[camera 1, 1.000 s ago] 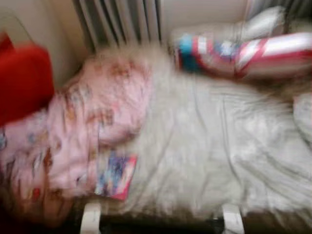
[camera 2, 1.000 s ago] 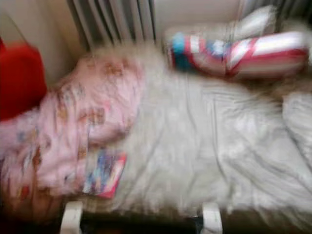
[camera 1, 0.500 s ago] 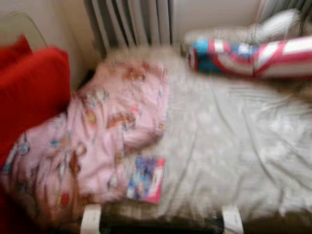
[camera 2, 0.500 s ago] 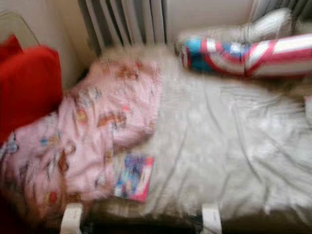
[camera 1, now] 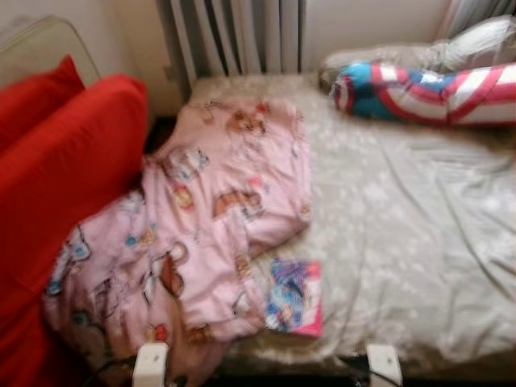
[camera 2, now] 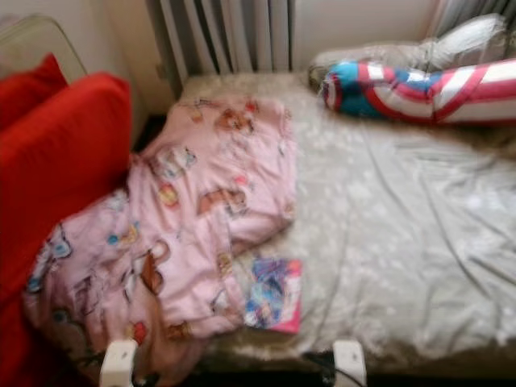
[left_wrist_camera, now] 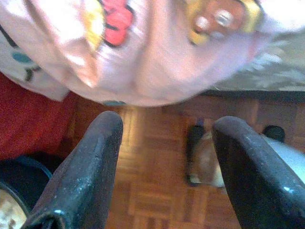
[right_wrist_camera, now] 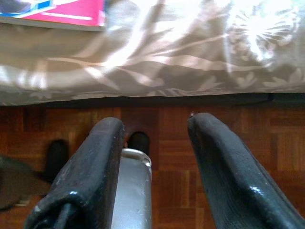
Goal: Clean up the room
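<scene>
Left hand open below blanket edge

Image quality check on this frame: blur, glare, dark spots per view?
Both eye views: soft motion blur; prints on the pink blanket and book are smeared, exposure even. Left wrist view: blanket overhead is out of focus, left gripper fingers sharp, floor dim. Right wrist view: sunlight glare washes out the bed sheet; right gripper and parquet are in shade.

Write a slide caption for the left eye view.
Rumpled pink blanket and a small book on the bed, beside red cushions.
</scene>
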### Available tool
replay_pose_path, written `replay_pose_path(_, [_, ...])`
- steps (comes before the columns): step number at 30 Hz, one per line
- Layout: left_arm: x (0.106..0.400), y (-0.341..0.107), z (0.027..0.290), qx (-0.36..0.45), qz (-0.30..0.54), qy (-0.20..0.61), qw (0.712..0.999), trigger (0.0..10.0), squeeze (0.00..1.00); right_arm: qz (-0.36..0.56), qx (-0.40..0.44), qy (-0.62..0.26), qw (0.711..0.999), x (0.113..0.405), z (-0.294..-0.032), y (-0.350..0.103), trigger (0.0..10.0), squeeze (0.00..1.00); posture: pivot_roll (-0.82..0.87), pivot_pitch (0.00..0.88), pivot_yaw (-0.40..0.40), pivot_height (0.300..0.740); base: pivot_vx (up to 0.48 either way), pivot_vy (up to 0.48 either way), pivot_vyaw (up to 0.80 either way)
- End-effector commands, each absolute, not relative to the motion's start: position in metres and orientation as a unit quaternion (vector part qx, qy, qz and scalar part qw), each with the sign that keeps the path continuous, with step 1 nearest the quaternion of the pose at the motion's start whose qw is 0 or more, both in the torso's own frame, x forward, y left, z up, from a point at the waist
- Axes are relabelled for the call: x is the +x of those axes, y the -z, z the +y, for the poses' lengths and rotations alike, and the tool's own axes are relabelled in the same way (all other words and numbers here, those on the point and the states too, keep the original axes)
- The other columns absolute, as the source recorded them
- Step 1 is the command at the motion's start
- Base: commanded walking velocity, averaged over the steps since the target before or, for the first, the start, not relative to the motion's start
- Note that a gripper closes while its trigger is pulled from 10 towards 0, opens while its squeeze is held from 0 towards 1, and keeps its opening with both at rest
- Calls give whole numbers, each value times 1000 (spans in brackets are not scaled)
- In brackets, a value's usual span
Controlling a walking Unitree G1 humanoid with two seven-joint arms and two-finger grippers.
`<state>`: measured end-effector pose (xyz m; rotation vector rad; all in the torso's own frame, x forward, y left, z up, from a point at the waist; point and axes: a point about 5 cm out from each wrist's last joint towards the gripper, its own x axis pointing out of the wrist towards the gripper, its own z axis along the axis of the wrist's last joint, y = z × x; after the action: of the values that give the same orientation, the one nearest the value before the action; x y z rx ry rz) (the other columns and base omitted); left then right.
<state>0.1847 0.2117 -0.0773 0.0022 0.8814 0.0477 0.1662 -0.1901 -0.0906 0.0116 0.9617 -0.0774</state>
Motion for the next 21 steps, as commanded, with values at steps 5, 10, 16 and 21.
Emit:
replay_pose_path(5, [179, 79, 220, 10, 435, -29, 900, 10000, 0, 461, 12, 27, 887, 168, -180, 91, 10000, 0, 76, 91, 32, 740, 0, 174, 0])
replay_pose_path(10, [179, 79, 219, 10, 434, -27, 901, 10000, 0, 461, 12, 26, 887, 168, -180, 91, 10000, 0, 77, 91, 31, 740, 0, 0, 0])
replay_pose_path(16, [179, 79, 219, 12, 434, -23, 901, 10000, 0, 461, 11, 24, 887, 168, -180, 91, 10000, 0, 78, 92, 31, 740, 0, 0, 0])
replay_pose_path(21, [180, 78, 219, 17, 434, -16, 901, 10000, 0, 461, 11, 23, 887, 168, -179, 91, 10000, 0, 79, 92, 30, 740, 0, -256, 0])
